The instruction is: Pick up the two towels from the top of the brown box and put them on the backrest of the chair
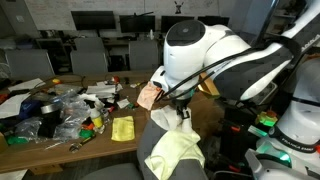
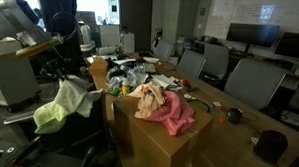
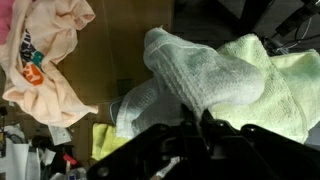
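Over the chair (image 1: 152, 150) backrest, the gripper (image 3: 200, 128) is held low against a grey-white towel (image 3: 200, 75), which is draped beside a light green towel (image 3: 275, 85); the two are touching. The fingers are still clamped on the grey-white towel.

The step in hand is judged to be the laying of this towel on the backrest. To do it well, the cloth should be spread so that roughly equal lengths hang on the near and far sides of the backrest, and the fingers should be opened fully before the arm is raised straight up, so that no loop of terry is dragged off. The green towel alongside should not be snagged.

Left of the towels in the wrist view, a peach printed cloth (image 3: 45, 60) is seen on the brown box (image 2: 157, 144), with a pink cloth (image 2: 173, 112) heaped beside it.

A long wooden table (image 2: 233, 136) is crowded with bags and small clutter, and a yellow cloth (image 1: 122, 128) is laid on its near edge. Office chairs (image 2: 252, 82) and monitors (image 1: 95, 20) are ranged at the far side of the room.
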{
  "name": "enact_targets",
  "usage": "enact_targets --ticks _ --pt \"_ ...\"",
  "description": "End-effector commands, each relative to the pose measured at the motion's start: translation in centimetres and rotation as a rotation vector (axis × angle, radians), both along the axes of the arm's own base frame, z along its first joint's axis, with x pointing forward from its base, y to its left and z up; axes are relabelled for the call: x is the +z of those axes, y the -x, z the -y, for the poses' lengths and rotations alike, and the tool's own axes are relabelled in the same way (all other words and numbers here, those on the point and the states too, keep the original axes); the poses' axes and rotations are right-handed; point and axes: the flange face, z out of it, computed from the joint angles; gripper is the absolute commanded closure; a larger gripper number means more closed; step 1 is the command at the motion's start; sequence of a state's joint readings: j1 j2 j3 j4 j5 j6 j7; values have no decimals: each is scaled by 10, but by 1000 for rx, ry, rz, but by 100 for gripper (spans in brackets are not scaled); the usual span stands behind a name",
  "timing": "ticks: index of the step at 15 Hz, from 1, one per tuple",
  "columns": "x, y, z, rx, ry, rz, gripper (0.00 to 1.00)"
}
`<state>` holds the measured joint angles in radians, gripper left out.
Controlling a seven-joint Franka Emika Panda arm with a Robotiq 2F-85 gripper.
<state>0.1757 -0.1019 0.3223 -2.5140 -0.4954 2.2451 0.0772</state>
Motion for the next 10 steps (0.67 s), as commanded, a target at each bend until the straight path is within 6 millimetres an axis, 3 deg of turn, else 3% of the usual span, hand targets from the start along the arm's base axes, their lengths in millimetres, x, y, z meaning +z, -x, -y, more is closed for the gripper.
enact_targets --ticks 1,6,10 --pt "-16 -24 -12 -6 18 -112 97" --pt "-36 -35 -31 11 59 -189 97" --pt "-40 -42 -47 16 45 -211 97"
